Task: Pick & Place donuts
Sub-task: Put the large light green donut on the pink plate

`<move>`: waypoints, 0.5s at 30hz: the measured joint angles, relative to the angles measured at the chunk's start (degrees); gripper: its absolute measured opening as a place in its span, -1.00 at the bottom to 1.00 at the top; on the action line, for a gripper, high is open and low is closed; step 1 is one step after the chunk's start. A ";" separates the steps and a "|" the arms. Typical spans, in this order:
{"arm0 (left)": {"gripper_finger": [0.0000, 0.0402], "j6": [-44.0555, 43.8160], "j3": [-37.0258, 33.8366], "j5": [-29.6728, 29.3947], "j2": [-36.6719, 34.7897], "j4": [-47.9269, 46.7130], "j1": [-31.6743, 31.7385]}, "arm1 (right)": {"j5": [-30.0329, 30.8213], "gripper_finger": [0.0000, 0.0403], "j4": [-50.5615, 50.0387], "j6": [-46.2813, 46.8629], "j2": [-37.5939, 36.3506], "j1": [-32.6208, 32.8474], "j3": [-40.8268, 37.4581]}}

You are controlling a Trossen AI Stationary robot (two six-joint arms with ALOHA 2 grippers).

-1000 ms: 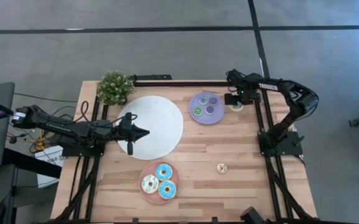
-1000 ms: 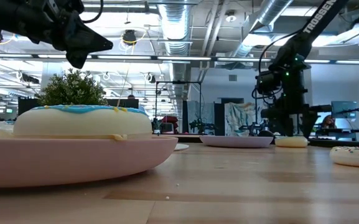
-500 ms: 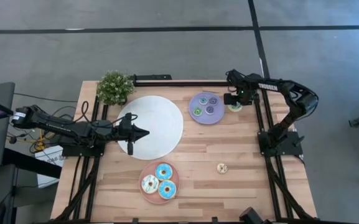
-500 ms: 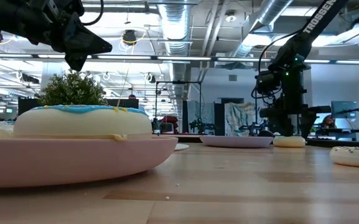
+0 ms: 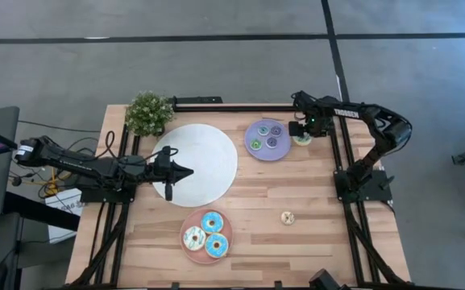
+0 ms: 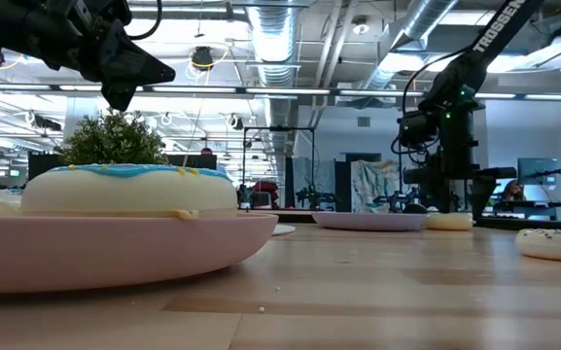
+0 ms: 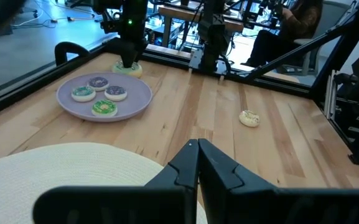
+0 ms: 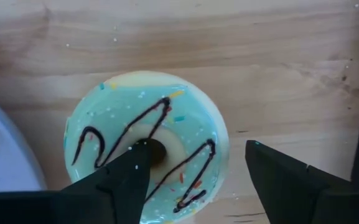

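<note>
- Right gripper (image 8: 195, 177): positioned directly over the pale green donut (image 8: 147, 144) at the far right of the table (image 5: 313, 193), just beside the lilac plate (image 5: 266, 151). Fingers are apart; one finger (image 8: 120, 174) sits at the donut's centre hole, the other outside its rim. The donut rests on the wood, not lifted.
- Pale green donut: carries dark zigzag icing lines and small sprinkles.
- Lilac plate: holds four mini donuts (image 7: 99, 95) with green, purple and blue icing.
- Left gripper (image 7: 198, 163): hovers over the middle of the large white plate (image 5: 208, 165) on the left half of the table. Fingers are together, holding nothing.
- Pink plate (image 5: 190, 250): at the near edge; holds three larger donuts (image 5: 206, 234), two light blue and one white.
- Sprinkled donut (image 5: 288, 217): lies alone on the wood, well apart from all plates.
- Potted plant (image 5: 148, 113): stands at the far left corner.
</note>
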 joint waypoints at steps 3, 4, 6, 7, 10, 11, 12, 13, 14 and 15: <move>-1.00 0.02 0.00 0.00 0.00 0.00 -0.01 | -0.26 0.25 -0.04 -0.28 0.00 -0.10 0.00; -1.00 0.02 0.00 0.00 0.00 0.00 -0.02 | -0.54 0.25 -0.04 -0.35 0.00 -0.13 0.00; -1.00 0.02 0.00 0.00 0.00 0.00 -0.01 | -1.71 0.21 -0.43 -0.94 0.00 -0.14 0.00; -1.00 0.02 0.00 0.00 0.00 0.00 0.00 | -2.43 0.19 -0.83 -1.36 0.00 -0.09 0.00; -1.00 0.02 0.00 0.00 0.00 0.00 -0.02 | -3.00 0.10 -1.21 -1.82 0.00 0.32 0.00; -1.00 0.02 0.00 0.00 0.00 0.01 -0.02 | -2.87 0.06 -0.97 -1.57 0.00 0.32 0.00; -1.00 0.02 0.00 0.00 0.00 0.02 -0.02 | -2.78 0.03 -0.73 -1.26 0.00 0.32 0.00; -1.00 0.02 0.00 0.00 0.00 0.02 -0.02 | -2.85 0.00 -0.53 -1.11 0.00 0.30 0.00; -1.00 0.02 0.00 0.00 0.00 0.03 -0.02 | -3.24 -0.03 -0.50 -1.11 0.00 0.29 0.00; -1.00 0.02 0.00 0.12 0.00 0.09 -0.02 | -3.37 -0.06 -0.50 -1.08 0.00 0.28 0.00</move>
